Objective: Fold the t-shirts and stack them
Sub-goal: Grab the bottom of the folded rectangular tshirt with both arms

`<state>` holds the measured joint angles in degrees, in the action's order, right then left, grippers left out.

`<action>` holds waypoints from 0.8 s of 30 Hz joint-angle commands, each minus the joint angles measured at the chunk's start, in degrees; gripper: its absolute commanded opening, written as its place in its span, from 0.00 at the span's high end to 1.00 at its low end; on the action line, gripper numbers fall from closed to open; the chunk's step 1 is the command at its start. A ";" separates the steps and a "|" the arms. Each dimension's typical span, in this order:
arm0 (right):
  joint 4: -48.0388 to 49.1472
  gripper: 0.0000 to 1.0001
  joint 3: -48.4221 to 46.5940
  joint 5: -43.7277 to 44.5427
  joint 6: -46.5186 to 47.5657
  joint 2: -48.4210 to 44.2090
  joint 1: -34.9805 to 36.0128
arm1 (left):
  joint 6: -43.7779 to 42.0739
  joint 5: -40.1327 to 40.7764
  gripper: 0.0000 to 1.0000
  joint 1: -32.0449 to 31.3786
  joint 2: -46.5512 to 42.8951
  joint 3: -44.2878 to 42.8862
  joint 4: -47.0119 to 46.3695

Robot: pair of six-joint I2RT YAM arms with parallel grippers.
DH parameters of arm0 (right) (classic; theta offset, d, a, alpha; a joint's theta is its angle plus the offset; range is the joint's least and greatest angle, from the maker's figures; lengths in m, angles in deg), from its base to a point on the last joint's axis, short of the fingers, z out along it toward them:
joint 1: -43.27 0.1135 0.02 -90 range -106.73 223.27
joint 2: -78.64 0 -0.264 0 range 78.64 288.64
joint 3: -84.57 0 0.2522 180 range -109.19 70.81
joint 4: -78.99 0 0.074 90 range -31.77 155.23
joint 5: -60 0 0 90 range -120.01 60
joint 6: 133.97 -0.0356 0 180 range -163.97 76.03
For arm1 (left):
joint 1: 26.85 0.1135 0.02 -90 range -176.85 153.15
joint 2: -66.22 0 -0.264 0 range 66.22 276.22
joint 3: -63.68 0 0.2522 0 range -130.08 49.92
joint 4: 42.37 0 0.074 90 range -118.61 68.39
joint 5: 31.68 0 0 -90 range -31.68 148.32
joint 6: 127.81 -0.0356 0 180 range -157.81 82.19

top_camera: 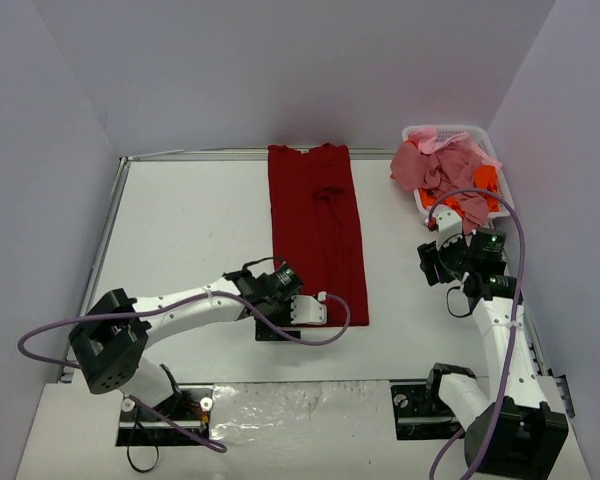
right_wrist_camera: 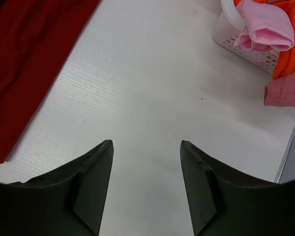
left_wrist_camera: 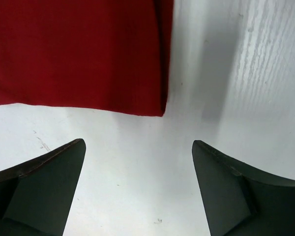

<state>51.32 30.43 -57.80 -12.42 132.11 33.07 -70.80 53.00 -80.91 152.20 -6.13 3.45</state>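
Left gripper (top_camera: 312,309): jaws spread wide, with only bare white table (top_camera: 180,230) between them. Right gripper (top_camera: 432,262): jaws apart too, empty.

Key relation: the large dark red cloth t-shirt (top_camera: 315,220) lies flat as a narrow strip. Its long axis runs straight away from the arm bases, near hem to far collar. The left gripper sits at the strip's near-left corner. In its wrist view that corner (left_wrist_camera: 78,49) is just ahead of the fingertips, not touching them. The right gripper is well off the strip's right edge, between it and the white plastic mesh basket (top_camera: 460,129). In its wrist view the strip (right_wrist_camera: 29,73) is far to its left.

My read: the next fold is crosswise, near end carried toward the far end. The left arm is nearer and the right must reach left to take the other near corner.

The pink, salmon and orange shirts (top_camera: 440,165) are heaped in and over the basket, ahead and right of the right gripper.

Unclear:
- Layer count in the strip.
- Exact corner under the left gripper in the top view.
- How many shirts are in the heap.
- No finished stack visible.
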 commanded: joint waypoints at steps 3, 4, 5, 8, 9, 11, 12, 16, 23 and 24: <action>1.26 0.47 0.30 1.16 -0.35 1.46 -0.44 | -1.46 4.36 0.10 -1.66 -3.80 2.96 -4.10; 1.26 0.47 0.22 1.25 -0.35 1.63 -0.35 | -0.85 4.44 0.10 -1.92 -3.88 3.40 -4.54; 1.26 0.47 0.30 1.25 -0.35 1.72 -0.35 | -0.67 4.62 0.11 -2.27 -3.88 4.45 -5.59; 1.43 0.47 0.30 1.51 -0.35 1.99 -0.44 | 0.30 4.71 0.11 -2.80 -3.97 6.39 -8.23; 1.34 0.47 0.30 1.51 -0.35 2.16 -0.44 | 0.47 4.79 0.11 -2.89 -3.97 6.74 -8.76; 1.52 0.47 0.39 1.60 -0.35 2.51 -0.61 | 1.00 4.36 0.12 -2.80 -3.97 7.45 -10.07; 1.43 0.47 0.39 1.60 -0.35 2.51 -0.70 | 1.09 4.01 0.12 -2.89 -3.97 7.62 -10.34; 1.52 0.47 0.39 1.95 -0.35 3.04 -0.96 | 1.35 4.00 0.15 -3.24 -4.15 8.41 -12.54; 1.61 0.46 0.39 2.04 -0.35 3.04 -1.23 | 2.05 4.71 0.17 -4.30 -3.27 9.30 -16.14; 1.52 0.46 0.48 2.04 -0.35 3.04 -1.14 | 2.06 4.79 0.18 -4.30 -3.01 9.29 -16.23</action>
<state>51.80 30.54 -56.16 -12.42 135.04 32.30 -69.89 57.00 -84.67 150.21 2.91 -10.37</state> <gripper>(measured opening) 0.535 0.828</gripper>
